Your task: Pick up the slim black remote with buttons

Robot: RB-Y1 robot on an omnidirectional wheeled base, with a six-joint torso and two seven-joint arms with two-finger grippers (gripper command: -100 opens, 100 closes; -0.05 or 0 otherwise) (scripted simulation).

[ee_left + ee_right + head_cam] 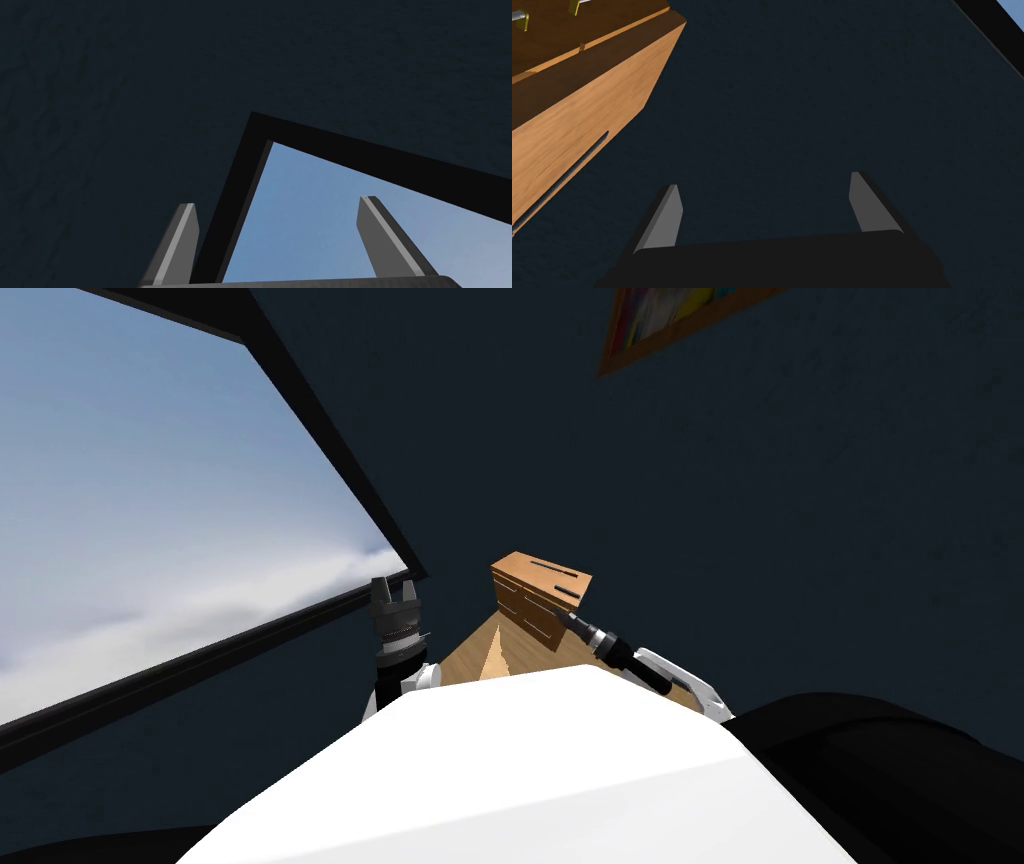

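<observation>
Wooden dresser [530, 608] against a dark blue wall [750, 488], far centre. Two slim dark strips lie apart on its top: a far strip [545, 563] and a near strip [568, 590] (which one is the remote cannot be told). Right gripper [764, 181] just beside the dresser's near right corner, fingers spread, holding nothing. Left gripper [395, 584] raised left of the dresser, near the window [150, 508], fingers likewise apart and empty.

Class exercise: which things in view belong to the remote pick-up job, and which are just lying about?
Job: right tool, open; wooden cabinet; slim dark strips on its top, possibly the remote, too small to tell.
Just about: left tool, open, by the window; framed picture; dark wall.
</observation>
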